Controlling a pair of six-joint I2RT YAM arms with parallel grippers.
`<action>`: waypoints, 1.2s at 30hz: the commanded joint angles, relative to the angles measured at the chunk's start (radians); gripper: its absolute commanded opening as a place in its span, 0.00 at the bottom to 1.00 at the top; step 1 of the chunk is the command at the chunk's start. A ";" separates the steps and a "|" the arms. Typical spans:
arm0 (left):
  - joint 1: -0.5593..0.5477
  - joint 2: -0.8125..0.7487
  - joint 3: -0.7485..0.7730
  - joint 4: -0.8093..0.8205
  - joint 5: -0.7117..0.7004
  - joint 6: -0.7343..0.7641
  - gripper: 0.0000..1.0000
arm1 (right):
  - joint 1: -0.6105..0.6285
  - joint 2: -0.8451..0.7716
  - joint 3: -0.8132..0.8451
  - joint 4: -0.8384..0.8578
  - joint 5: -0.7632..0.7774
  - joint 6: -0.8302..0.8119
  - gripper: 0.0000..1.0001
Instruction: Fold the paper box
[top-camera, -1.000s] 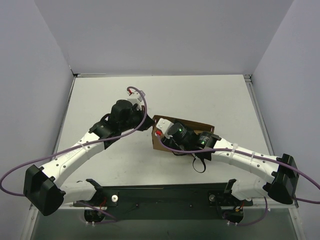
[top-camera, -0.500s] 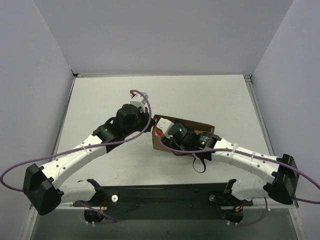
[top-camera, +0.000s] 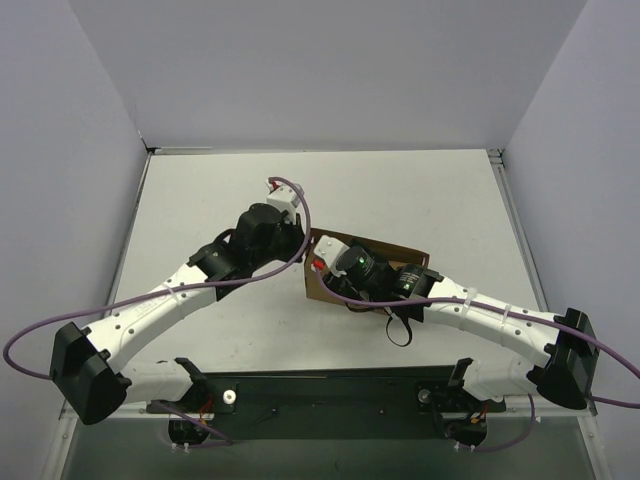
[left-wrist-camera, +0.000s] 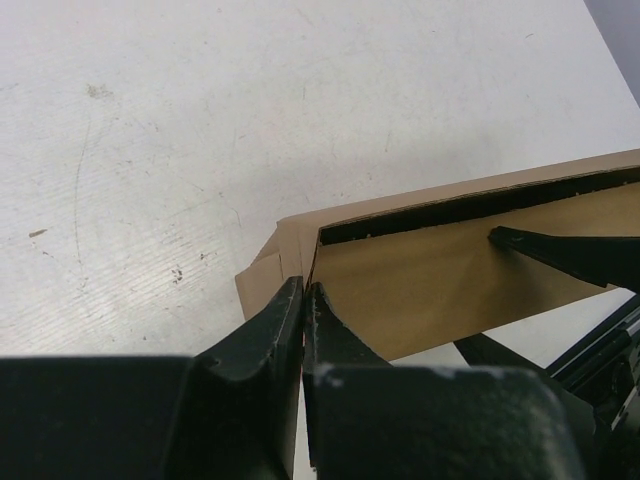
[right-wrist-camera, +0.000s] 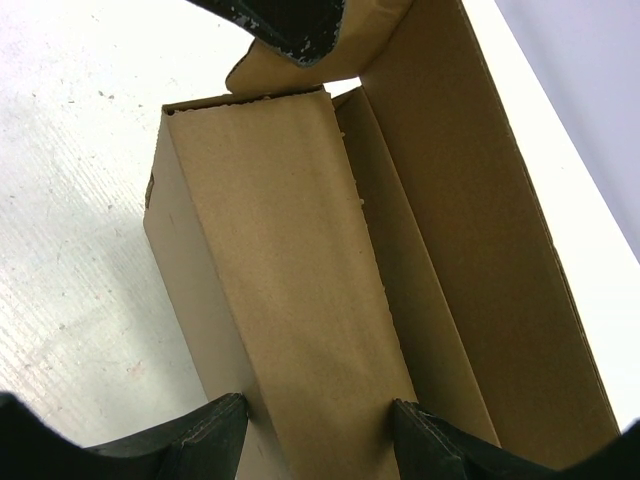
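The paper box is brown cardboard, half folded, lying on the white table right of centre. In the right wrist view a long folded wall of the box runs between my right gripper's fingers, which press it from both sides. The left gripper is shut, its tips at the box's end corner beside a small loose flap. Seen from above, the left gripper meets the box's far left corner and the right gripper covers its left end. One left finger shows over the flap.
Bare white table spreads behind and left of the box, closed in by grey walls at the back and on both sides. Purple cables loop off each arm. A black base plate runs along the near edge.
The left arm has barely moved, keeping its shut gripper at the box's far left corner. The right arm and the box have stayed put.
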 joint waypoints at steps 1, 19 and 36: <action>-0.008 0.024 0.024 -0.093 -0.009 0.061 0.16 | 0.001 0.006 -0.034 -0.085 -0.024 0.051 0.58; -0.003 0.011 0.064 -0.008 -0.012 0.130 0.44 | 0.001 0.013 -0.029 -0.098 -0.027 0.060 0.58; -0.002 0.060 0.103 -0.050 0.014 0.107 0.24 | -0.001 0.023 -0.029 -0.102 -0.033 0.061 0.58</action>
